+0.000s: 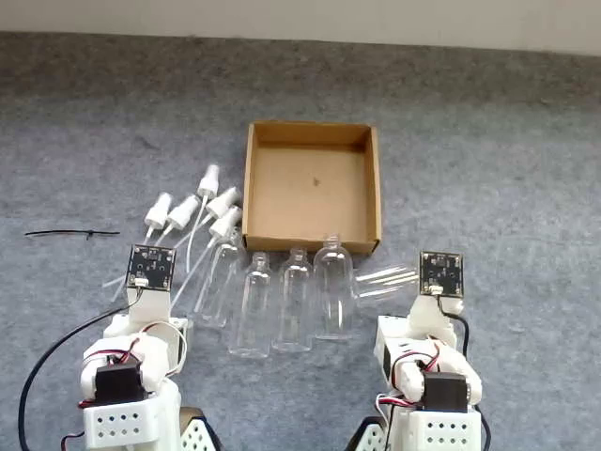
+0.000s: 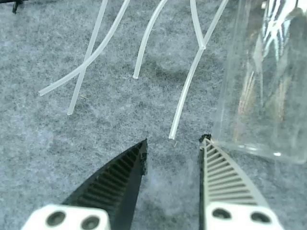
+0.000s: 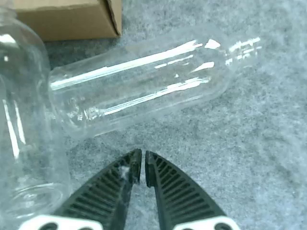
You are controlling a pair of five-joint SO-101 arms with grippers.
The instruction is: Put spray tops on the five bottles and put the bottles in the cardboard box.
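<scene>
From above, five clear bottles [image 1: 293, 301] lie just in front of the cardboard box [image 1: 250, 178], all outside it. Five white spray tops [image 1: 223, 200] lie bunched to its left. A thin black tie [image 1: 70, 233] lies farther left.

The left claw [image 2: 172, 143] is partly open and holds nothing. Five thin tubes [image 2: 184, 91] and one bottle lie ahead.

The right claw [image 3: 142, 167] is almost closed and holds nothing. Two bottles lie in front of it.
</scene>
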